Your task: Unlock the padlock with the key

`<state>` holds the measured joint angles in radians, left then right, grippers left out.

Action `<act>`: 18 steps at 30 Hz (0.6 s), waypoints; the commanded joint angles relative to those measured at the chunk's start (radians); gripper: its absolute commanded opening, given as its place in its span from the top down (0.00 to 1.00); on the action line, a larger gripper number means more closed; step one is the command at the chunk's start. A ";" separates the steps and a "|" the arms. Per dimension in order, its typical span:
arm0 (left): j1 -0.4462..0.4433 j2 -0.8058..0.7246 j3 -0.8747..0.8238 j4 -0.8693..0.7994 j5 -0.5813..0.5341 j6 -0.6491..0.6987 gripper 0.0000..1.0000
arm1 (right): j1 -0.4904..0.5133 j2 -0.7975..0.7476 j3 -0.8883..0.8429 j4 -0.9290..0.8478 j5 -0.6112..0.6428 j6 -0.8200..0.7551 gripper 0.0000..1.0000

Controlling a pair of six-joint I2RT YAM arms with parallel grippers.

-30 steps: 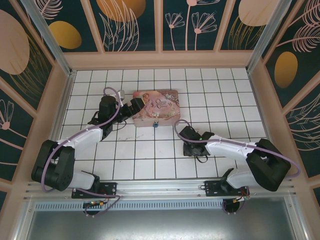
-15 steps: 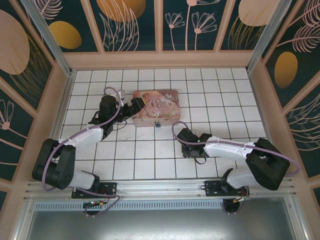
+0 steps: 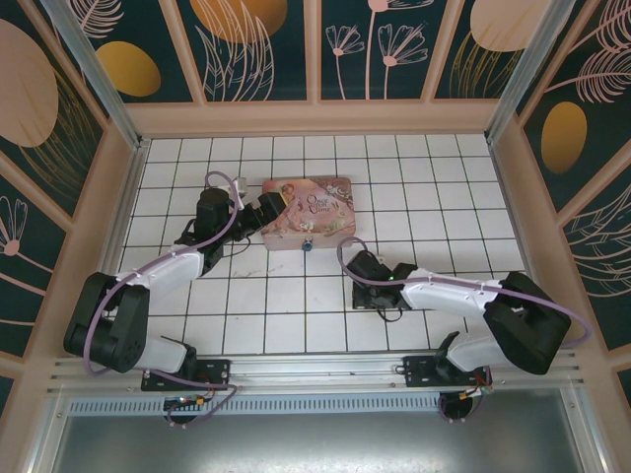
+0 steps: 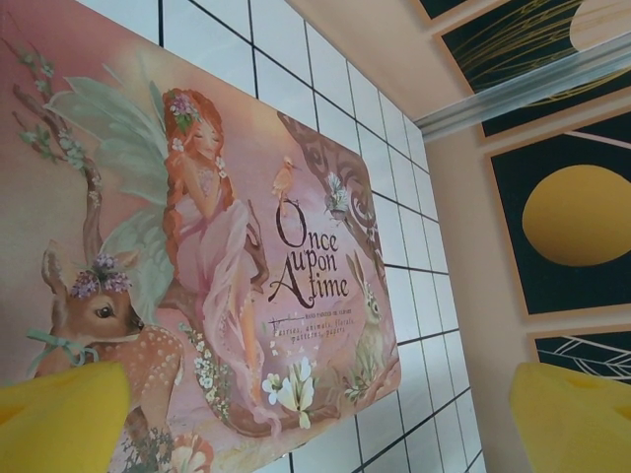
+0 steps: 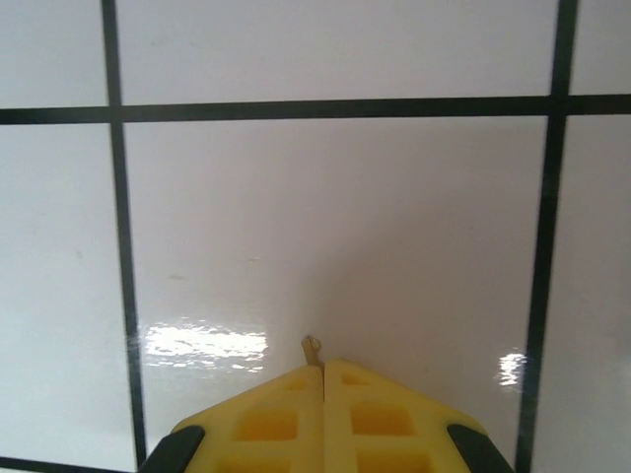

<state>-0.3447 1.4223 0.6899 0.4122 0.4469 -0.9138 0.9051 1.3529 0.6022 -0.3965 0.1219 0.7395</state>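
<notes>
Right arm (image 3: pixel 444 291) farther left, jaws together (key (image 5: pixel 312 347) tip between them)

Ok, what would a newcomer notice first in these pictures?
The pink fairy tin lettered Once upon a time stands out on the white tiled floor, the open left gripper at its left end. Nearer, the right gripper is shut low over the floor, the tip of what looks like the key peeking out.

tin (image 4: pixel 212 246) lid: "Once upon A time" in dark script, right of the fairy; small line under it too blurry to read
</notes>
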 commanded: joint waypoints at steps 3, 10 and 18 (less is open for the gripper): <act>-0.005 -0.007 0.003 0.056 0.003 -0.044 0.01 | -0.003 -0.097 -0.017 0.012 -0.048 0.038 1.00; -0.005 -0.038 0.036 0.016 0.003 -0.054 0.01 | -0.031 -0.188 -0.007 0.072 -0.061 0.068 1.00; -0.005 -0.019 0.048 0.014 0.038 -0.063 0.01 | -0.037 -0.141 0.028 -0.015 -0.040 0.032 0.67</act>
<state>-0.3447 1.4082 0.7109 0.4179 0.4587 -0.9642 0.8726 1.1942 0.5991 -0.3546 0.0692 0.7841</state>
